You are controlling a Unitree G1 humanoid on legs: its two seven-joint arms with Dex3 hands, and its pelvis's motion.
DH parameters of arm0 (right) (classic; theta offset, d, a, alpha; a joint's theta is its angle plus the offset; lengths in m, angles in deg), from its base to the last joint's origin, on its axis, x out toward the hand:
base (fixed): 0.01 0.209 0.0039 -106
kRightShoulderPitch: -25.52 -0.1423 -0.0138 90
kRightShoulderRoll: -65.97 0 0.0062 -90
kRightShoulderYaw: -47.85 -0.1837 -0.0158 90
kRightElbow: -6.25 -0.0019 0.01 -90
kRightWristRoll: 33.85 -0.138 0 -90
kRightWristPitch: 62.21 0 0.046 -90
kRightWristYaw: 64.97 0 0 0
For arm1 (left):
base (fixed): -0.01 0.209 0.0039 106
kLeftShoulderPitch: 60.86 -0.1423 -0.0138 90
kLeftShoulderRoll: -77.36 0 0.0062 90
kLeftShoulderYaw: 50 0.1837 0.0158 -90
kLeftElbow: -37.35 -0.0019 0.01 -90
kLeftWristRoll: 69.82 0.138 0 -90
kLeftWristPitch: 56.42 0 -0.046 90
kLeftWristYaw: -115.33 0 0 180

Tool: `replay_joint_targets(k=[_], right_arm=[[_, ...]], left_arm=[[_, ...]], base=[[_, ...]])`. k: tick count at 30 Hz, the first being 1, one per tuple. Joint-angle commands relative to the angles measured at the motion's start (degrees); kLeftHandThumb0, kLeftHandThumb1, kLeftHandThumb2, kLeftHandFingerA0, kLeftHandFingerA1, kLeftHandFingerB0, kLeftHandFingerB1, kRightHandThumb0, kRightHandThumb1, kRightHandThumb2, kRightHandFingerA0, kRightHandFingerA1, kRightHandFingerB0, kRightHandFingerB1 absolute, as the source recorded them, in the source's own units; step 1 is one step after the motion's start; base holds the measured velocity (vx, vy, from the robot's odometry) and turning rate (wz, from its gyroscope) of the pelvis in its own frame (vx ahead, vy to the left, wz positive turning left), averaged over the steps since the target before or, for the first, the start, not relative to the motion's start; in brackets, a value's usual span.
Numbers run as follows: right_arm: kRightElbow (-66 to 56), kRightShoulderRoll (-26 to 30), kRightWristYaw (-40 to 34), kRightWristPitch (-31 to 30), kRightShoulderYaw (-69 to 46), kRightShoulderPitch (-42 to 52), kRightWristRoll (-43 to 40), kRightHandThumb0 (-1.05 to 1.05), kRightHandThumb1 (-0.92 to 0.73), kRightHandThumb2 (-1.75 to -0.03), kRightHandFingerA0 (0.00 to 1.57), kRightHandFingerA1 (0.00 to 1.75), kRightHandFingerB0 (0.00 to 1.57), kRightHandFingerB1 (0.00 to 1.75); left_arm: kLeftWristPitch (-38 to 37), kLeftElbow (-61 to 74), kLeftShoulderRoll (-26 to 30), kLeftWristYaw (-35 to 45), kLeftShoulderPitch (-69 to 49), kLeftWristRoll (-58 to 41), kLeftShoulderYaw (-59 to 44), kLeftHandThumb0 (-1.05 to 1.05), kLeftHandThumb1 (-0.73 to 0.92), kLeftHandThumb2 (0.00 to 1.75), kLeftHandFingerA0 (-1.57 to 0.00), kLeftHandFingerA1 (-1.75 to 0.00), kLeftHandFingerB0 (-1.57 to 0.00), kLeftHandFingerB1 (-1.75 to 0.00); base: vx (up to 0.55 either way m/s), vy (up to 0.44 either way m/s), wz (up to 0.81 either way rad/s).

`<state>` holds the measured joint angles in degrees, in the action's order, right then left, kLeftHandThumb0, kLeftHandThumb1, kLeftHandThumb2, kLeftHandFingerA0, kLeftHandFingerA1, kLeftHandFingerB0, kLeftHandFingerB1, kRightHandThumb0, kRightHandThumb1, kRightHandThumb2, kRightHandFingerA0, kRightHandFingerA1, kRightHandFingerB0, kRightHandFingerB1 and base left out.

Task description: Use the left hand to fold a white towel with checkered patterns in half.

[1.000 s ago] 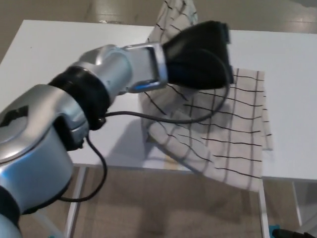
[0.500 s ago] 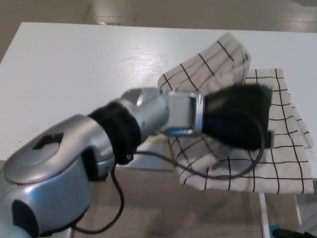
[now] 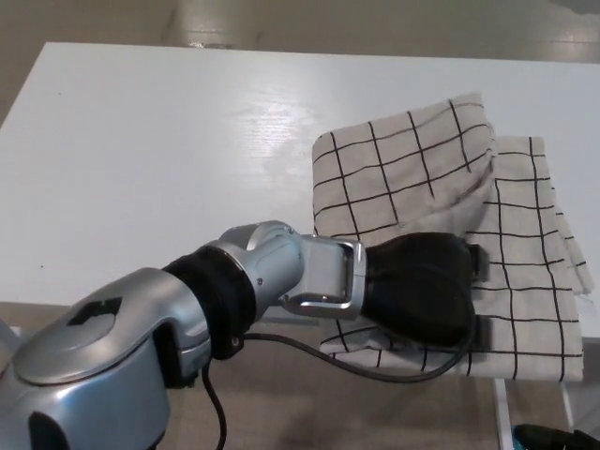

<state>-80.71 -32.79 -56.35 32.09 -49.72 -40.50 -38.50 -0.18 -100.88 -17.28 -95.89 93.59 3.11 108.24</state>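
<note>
Left robot hand [image 3: 417, 289] over the towel [image 3: 441, 187] on the table [image 3: 150, 159]; it is open and empty. Best to press the layers flat and align edges.

A white table [image 3: 150, 141] stands on a tan floor [image 3: 281, 19].

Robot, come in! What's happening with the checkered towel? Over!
Left hand above towel. Right hand out of view. Towel doubled over on white table. Nothing in the way.

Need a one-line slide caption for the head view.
Left hand hovers over the folded checkered towel at the white table's near edge.
</note>
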Motion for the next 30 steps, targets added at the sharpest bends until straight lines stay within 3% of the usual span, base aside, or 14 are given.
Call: replay_joint_targets(k=[1,18,19,27,30], right_arm=[[1.1,1.5,-0.1,0.9,0.6,0.2,2.3,-0.32,-0.53,-0.56,0.49,0.51,0.77,0.5],[1.2,0.8,0.5,-0.3,0.2,0.2,0.6,-0.29,-0.54,-0.56,0.47,0.51,0.76,0.5],[1.3,0.8,0.6,-0.5,0.2,-0.2,0.4,-0.29,-0.54,-0.56,0.47,0.51,0.76,0.5],[1.8,0.8,0.4,-0.3,0.4,-1.0,0.9,-0.26,-0.54,-0.56,0.48,0.51,0.75,0.5],[1.8,0.7,0.4,-0.2,0.6,-0.4,1.0,-0.27,-0.54,-0.56,0.49,0.51,0.75,0.5]], left_arm=[[14.3,9.6,-1.8,51.0,-10.0,-20.8,-9.8,-1.0,0.63,0.6,0.0,0.0,0.0,-0.01],[21.2,24.5,0.6,63.5,-1.1,-34.4,-25.0,-1.0,0.61,0.6,0.0,0.0,0.0,0.0],[23.6,28.8,0.4,65.6,1.6,-39.1,-28.2,-1.03,0.5,0.69,0.0,0.0,0.0,-0.04],[29.5,41.2,-1.8,66.9,8.9,-56.0,-39.6,-0.98,0.59,0.59,0.0,0.0,0.0,-0.01],[37.4,47.2,-1.8,68.5,13.2,-65.2,-47.0,-0.96,0.56,0.63,0.0,0.0,0.0,-0.02]], base=[[0.0,0.0,0.0],[0.0,0.0,0.0],[0.0,0.0,0.0],[0.0,0.0,0.0],[0.0,0.0,0.0]])
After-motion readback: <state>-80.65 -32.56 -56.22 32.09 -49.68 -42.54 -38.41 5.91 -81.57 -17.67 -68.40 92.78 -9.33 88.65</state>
